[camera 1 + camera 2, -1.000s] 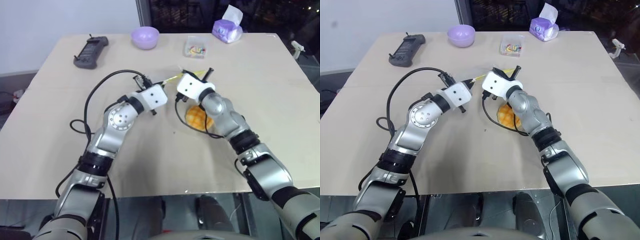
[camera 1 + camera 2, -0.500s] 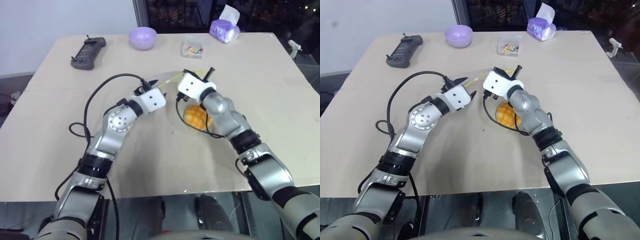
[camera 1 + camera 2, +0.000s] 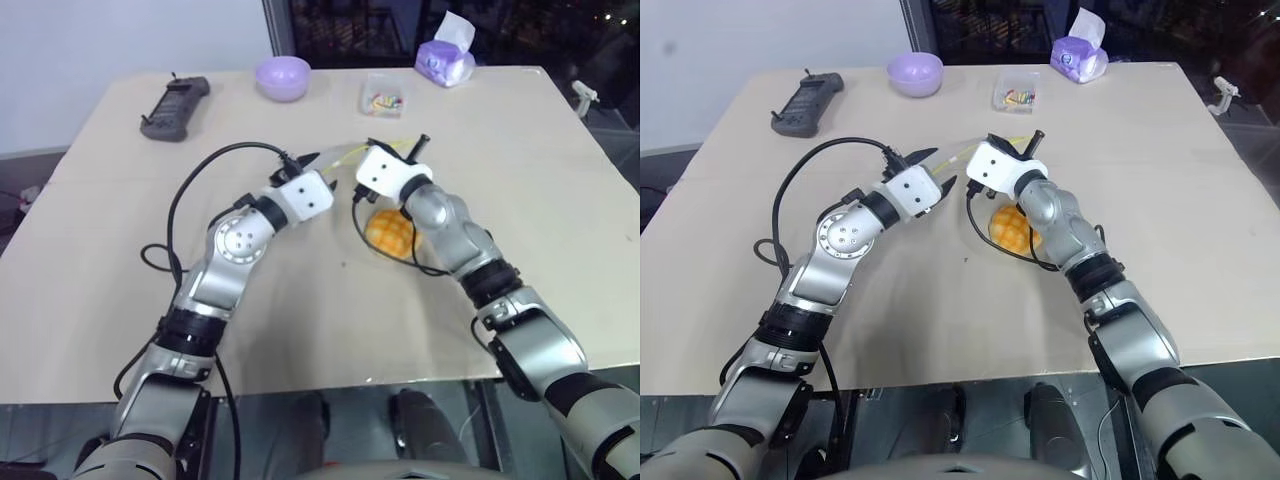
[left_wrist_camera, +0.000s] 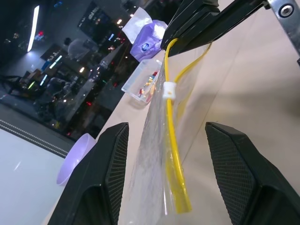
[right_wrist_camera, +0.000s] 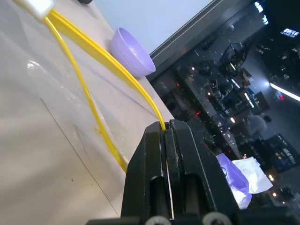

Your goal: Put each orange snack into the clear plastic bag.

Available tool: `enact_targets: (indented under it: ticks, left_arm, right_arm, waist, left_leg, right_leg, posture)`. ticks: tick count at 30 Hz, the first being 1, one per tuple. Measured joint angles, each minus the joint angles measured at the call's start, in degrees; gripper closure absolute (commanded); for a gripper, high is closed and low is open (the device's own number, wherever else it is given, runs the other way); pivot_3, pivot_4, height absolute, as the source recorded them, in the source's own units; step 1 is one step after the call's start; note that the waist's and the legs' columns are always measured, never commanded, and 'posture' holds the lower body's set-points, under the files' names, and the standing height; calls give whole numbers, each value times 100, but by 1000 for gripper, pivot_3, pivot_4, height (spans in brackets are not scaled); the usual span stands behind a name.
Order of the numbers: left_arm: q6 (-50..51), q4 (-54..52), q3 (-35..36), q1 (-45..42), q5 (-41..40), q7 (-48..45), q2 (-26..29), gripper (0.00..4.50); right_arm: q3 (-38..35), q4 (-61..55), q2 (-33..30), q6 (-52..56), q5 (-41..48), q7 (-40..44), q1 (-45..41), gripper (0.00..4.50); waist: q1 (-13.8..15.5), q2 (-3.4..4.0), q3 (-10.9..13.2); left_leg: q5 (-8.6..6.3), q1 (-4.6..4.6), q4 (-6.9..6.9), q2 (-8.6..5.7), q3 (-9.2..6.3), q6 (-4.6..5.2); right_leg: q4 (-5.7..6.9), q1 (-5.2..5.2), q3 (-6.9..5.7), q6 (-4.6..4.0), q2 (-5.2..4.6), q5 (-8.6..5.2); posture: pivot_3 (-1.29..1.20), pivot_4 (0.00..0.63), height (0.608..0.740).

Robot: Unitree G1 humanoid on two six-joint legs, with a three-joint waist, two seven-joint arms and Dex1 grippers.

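My right gripper (image 5: 166, 136) is clamped tight on the yellow seal strip of the clear plastic bag (image 4: 161, 140), holding the bag up off the table (image 3: 520, 140) by that edge. My left gripper (image 4: 164, 178) sits just beside it with its fingers (image 4: 110, 159) spread wide — the bag's yellow strip and its little white slider run right down between them, and neither finger is pinching it. The two grippers face each other over the middle of the table, close together, the bag strung between them. The orange snack (image 3: 390, 233) lies on the table just below my right wrist, on the near side of the bag and outside it — near my left gripper but apart from it. At the far edge stand a purple bowl (image 3: 283, 76), a small clear box (image 3: 385, 97), a tissue pack (image 3: 446, 62) and a dark remote (image 3: 177, 104).
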Motion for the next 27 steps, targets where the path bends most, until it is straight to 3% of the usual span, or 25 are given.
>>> enact_targets:
  ticks: [1, 4, 8, 13, 16, 18, 19, 22, 23, 27]
  left_arm:
    - [14, -25, 0, 1, -8, -17, -8, 2139]
    - [34, -44, 0, 2, -30, -36, -19, 2726]
    - [51, -56, 0, 10, -37, -52, -23, 4433]
    - [81, -56, -3, 47, -26, -56, -22, 4433]
    - [101, -55, -4, 55, -18, -56, -18, 4500]
    - [106, -55, -4, 55, -16, -55, -18, 4500]
    - [108, -55, -6, 55, -14, -55, -18, 4500]
    - [108, -55, -16, 55, 12, -55, -18, 4500]
    - [107, -55, -16, 55, 30, -55, -18, 4500]
    - [104, -54, -17, 57, 65, -54, -13, 4500]
  right_arm:
    - [0, 0, 0, 0, -1, -6, 0, 4500]
    - [1, 0, 0, 0, -3, -15, 0, 4500]
    - [1, 1, 0, 0, -3, -20, 0, 4500]
    - [6, 1, 4, -12, 28, 15, 4, 4500]
    - [-7, -9, 4, -117, 209, 187, 82, 3650]
    - [-6, -11, 4, -148, 261, 198, 138, 2785]
    - [-5, -11, -2, -156, 261, 193, 150, 2135]
    - [-3, -55, -59, -138, 234, 202, 150, 1306]
    - [-3, -128, -126, -98, 235, 284, 154, 706]
    - [-61, -599, -289, -9, 409, 597, 338, 706]
  waist:
    - [0, 0, 0]
    - [0, 0, 0]
    - [0, 0, 0]
    - [0, 0, 0]
    - [1, 0, 0]
    - [2, 0, 0]
    - [1, 0, 0]
    - [3, 0, 0]
    - [5, 0, 0]
    - [7, 0, 0]
  left_leg:
    - [-1, 1, 6, 0, -1, 2]
    - [-4, 4, 9, 0, -3, 8]
    - [-4, 5, 9, 0, -5, 8]
    - [0, 4, 9, 0, -5, 1]
    - [-1, 4, 9, 0, -5, 3]
    - [-1, 4, 9, 0, -5, 3]
    - [-1, 4, 9, 0, -5, 3]
    - [-1, 4, 9, 0, -5, 3]
    - [-1, 3, 9, 0, -5, 3]
    - [-4, 3, 9, 0, -6, 8]
  right_leg:
    - [7, 0, 0, 0, 0, 0]
    - [15, 0, 0, 0, 2, 0]
    - [17, 0, 0, 0, 3, 0]
    - [14, 0, 0, 0, 3, 0]
    - [14, 0, 0, 0, 3, 0]
    - [14, 0, 0, 0, 3, 0]
    - [14, 0, 0, 0, 3, 0]
    - [14, 0, 0, 0, 3, 0]
    - [13, 0, 0, 0, 3, 0]
    - [13, 0, 0, 0, 3, 0]
  posture:
    - [0, 150, 740]
    - [0, 150, 740]
    - [0, 150, 740]
    - [0, 150, 740]
    - [0, 150, 740]
    - [0, 150, 740]
    - [0, 150, 740]
    - [0, 150, 740]
    - [0, 150, 740]
    - [0, 150, 740]
